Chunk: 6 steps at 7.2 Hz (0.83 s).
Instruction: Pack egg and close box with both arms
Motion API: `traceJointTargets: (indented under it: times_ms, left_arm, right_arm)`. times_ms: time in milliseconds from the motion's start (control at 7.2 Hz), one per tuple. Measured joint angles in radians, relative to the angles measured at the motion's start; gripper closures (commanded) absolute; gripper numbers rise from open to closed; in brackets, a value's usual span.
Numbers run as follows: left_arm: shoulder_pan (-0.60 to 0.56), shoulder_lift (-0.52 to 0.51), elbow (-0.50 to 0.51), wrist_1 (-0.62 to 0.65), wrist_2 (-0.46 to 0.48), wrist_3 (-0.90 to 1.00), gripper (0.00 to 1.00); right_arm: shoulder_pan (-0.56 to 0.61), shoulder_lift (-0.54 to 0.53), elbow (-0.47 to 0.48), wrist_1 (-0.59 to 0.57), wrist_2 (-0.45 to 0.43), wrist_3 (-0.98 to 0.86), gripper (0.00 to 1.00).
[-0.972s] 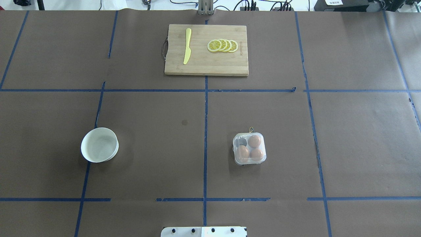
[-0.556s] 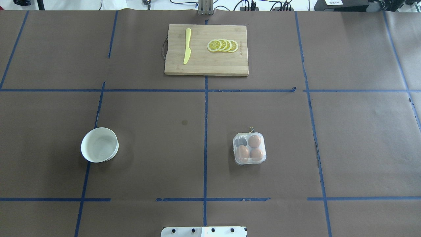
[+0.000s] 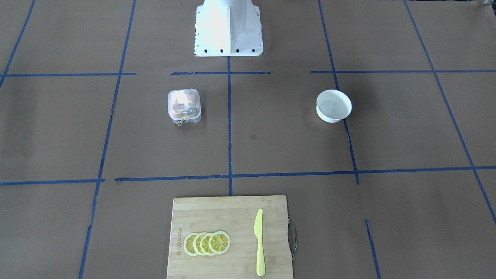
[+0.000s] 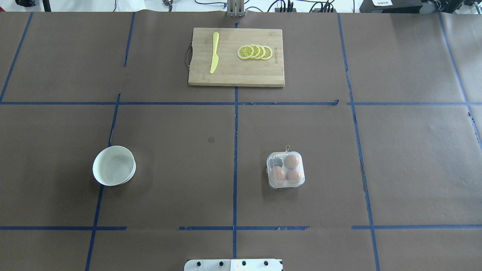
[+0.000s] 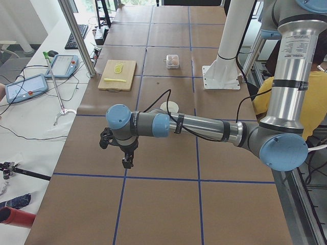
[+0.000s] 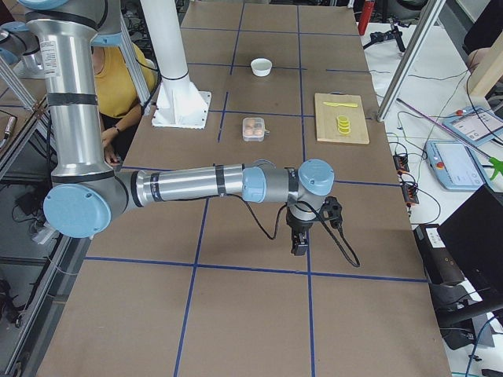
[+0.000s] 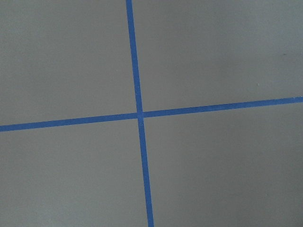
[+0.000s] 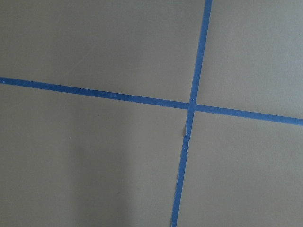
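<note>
The clear four-cell box stands right of the table's middle, but left of it in the front-facing view. Three orange-brown eggs fill three cells; the far-left cell holds none. The clear lid seems to lie over the cells. A yellow cord sticks out at its far side. My left gripper shows only in the exterior left view, over the table's left part, pointing down. My right gripper shows only in the exterior right view, at the right end. I cannot tell whether either is open or shut.
A round white bowl sits at the left, with nothing seen inside. A wooden cutting board at the far edge bears a yellow knife and lemon slices. The white base block stands at the near edge. Both wrist views show only brown paper and blue tape.
</note>
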Motion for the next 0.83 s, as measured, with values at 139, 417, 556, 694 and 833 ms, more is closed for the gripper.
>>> traceJointTargets:
  times_ms: [139,417,556,694,833]
  left_arm:
    - [0.0,0.0,0.002,-0.005,0.002,0.001,0.0]
    - [-0.002,0.004,-0.009,-0.014,0.002,0.003,0.0]
    - [-0.002,0.004,-0.024,-0.017,0.002,0.003,0.0]
    - [-0.001,0.002,-0.039,-0.017,0.0,0.003,0.0]
    - [-0.001,0.003,-0.047,-0.017,-0.003,0.002,0.0]
  right_arm:
    - [0.001,-0.002,0.001,0.002,-0.001,0.001,0.0]
    - [0.002,0.004,-0.004,0.007,-0.002,0.002,0.0]
    - [0.002,0.008,-0.001,0.009,0.007,0.002,0.0]
    - [0.002,0.011,0.006,0.011,0.015,0.002,0.0]
    - [0.002,0.011,0.01,0.012,0.018,0.002,0.0]
